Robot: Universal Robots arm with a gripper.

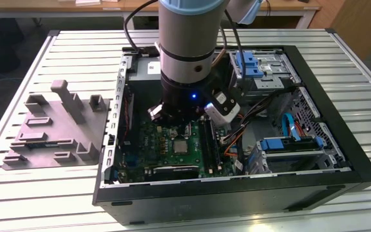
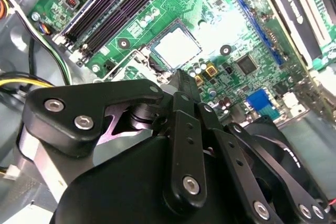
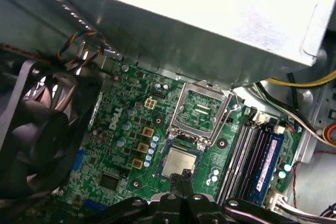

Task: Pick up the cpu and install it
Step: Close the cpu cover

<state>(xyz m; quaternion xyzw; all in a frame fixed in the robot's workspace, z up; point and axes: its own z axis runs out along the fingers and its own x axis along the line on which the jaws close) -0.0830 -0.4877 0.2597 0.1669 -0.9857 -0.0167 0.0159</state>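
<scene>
- Silvery-grey metal top of the cpu [image 3: 180, 162] lies flat in the socket on the green circuit board [image 3: 126, 129]; in the second wrist view the same chip [image 2: 176, 47] is washed out by glare, so its surface detail cannot be made out.
- My gripper [image 3: 181, 181] hangs just above the chip with its fingertips pressed together and nothing between them. In the second wrist view the gripper [image 2: 185, 85] tapers to one dark point near the chip's edge; whether it touches the chip I cannot tell.
- Socket retention frame [image 3: 201, 111] stands swung up and open beside the seated chip.
- In the exterior view my arm [image 1: 185, 53] reaches down into the open computer case [image 1: 340, 145] and covers much of the board; the cpu [image 1: 181, 147] shows as a small pale square below the wrist.
- Grey moulded holder [image 1: 56, 130] sits on the slatted table [image 1: 31, 193] at the exterior view's left, apart from the case.
- Black fan [image 3: 37, 124] is cut off by the frame edge in the first wrist view.
</scene>
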